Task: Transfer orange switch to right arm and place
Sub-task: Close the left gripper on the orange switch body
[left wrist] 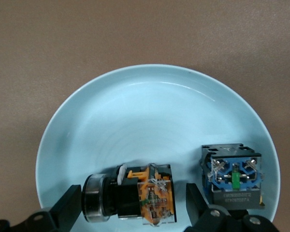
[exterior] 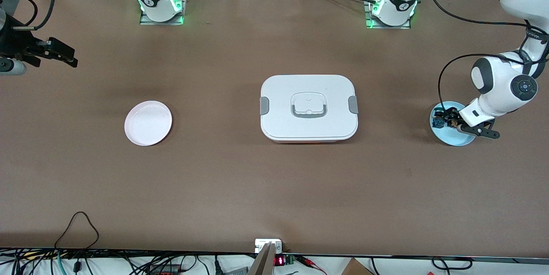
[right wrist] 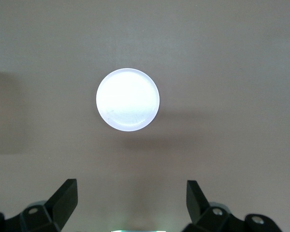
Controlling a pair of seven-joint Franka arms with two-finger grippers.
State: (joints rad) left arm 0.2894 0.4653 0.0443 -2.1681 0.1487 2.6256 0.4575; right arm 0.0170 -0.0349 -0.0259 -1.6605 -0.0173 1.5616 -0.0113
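The white plate [exterior: 148, 122], left of the white container in the front view, lies bare toward the right arm's end; the right gripper [right wrist: 131, 200] waits high above the table there, jaws apart. The closed white container [exterior: 309, 107] sits mid-table under any handover path. On the blue plate [left wrist: 154, 121], the left gripper [left wrist: 133, 203] brackets the orange switch [left wrist: 135, 193], jaws not yet clamped, with the blue switch [left wrist: 232, 179] just beside. Judged step: grasping; next, close without catching the neighbour.

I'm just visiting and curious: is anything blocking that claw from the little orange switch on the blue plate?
Nothing visible does. The left gripper is down at the light blue plate, its fingers either side of the orange switch. The blue switch lies beside it on the plate, outside the fingers. The right gripper waits open over the table's other end.
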